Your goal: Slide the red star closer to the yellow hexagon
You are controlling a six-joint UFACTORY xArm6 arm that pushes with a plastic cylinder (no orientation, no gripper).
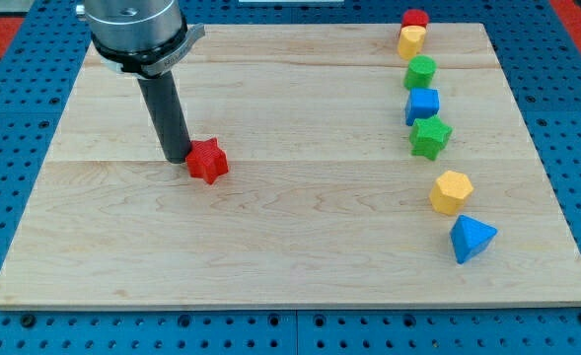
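Observation:
The red star [208, 161] lies left of the board's middle. My tip [178, 158] touches the star's left side. The yellow hexagon [451, 191] lies at the view's right, far from the star, with open board between them. The dark rod rises from the tip toward the view's top left.
A column of blocks runs down the view's right: a red block [414, 18], a yellow block [411, 40], a green block [420, 72], a blue block [422, 105], a green star [430, 137], and a blue triangle [471, 239] below the hexagon. The wooden board [270, 247] sits on a blue pegboard.

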